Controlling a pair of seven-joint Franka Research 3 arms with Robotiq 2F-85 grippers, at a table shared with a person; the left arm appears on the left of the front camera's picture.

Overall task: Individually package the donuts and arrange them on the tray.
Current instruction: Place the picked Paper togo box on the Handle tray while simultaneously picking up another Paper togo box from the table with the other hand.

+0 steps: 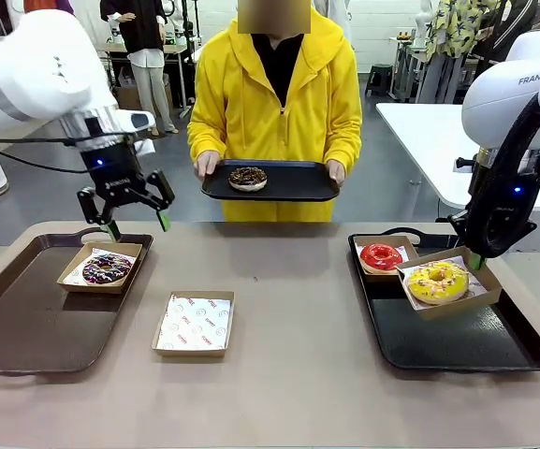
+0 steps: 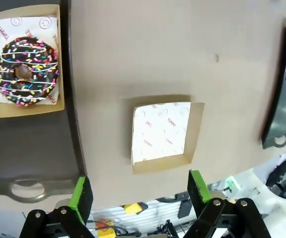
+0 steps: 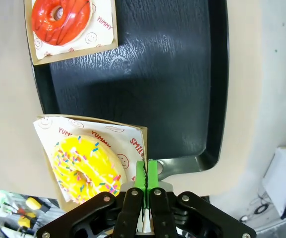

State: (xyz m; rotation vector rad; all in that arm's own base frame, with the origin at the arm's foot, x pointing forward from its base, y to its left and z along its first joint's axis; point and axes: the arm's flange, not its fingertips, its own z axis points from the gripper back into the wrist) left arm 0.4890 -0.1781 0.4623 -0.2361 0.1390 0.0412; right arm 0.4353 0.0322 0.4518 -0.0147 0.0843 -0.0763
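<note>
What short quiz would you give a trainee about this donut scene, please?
1. True or false: the left claw is shut.
2. Where lies the dark chocolate ring donut with crumbs? A: on the person's black plastic tray. B: on the table. C: in a claw.
3. What colour is the ring donut in the brown paper-lined box that the right claw pinches?
Key: 1 false; 2 A; 3 yellow.

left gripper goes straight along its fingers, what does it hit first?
Most likely the empty paper-lined box on the table: it sits centred ahead of the open left gripper, nothing between. Depth is unclear; it could land on bare table just short.
</note>
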